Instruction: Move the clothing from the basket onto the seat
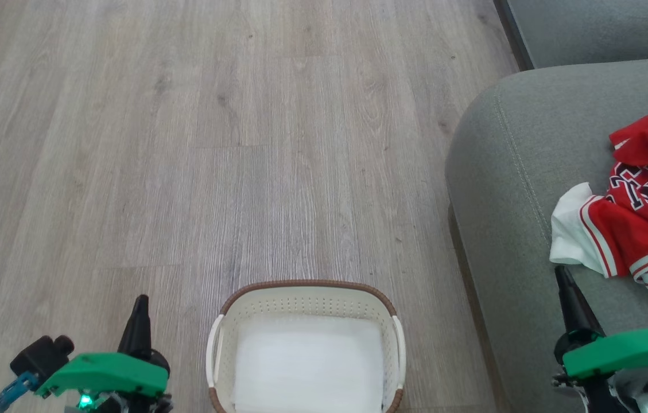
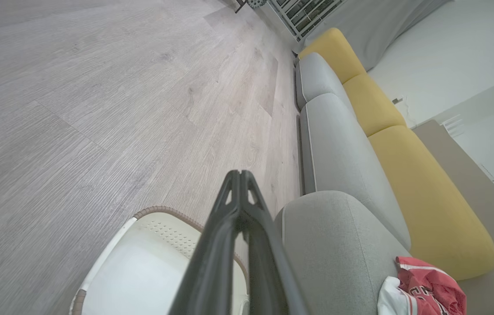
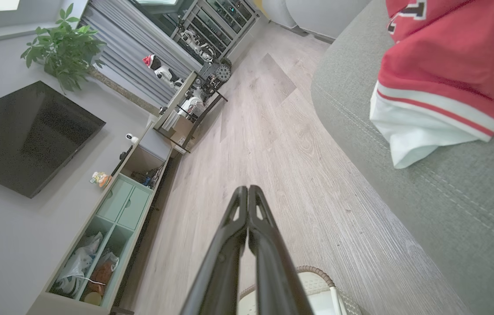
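The red and white clothing point(image 1: 639, 206) lies crumpled on the grey-green seat point(image 1: 507, 189) at the right; it also shows in the right wrist view point(image 3: 443, 74) and the left wrist view point(image 2: 422, 291). The white basket point(image 1: 306, 298) with a brown rim stands on the floor at bottom centre, holding just a flat white liner. My left gripper point(image 1: 141, 304) is shut, empty, left of the basket. My right gripper point(image 1: 562, 275) is shut, empty, over the seat's front part just below the clothing. Both wrist views show fingertips pressed together point(image 2: 240, 175) point(image 3: 247, 190).
Grey wood floor point(image 1: 214, 126) spreads ahead and to the left. A second grey cushion point(image 1: 599, 28) lies at the top right. Yellow back cushions point(image 2: 422, 192) line the sofa. A TV point(image 3: 23, 135), a low cabinet point(image 3: 111, 232) and a plant point(image 3: 65, 50) stand along the far wall.
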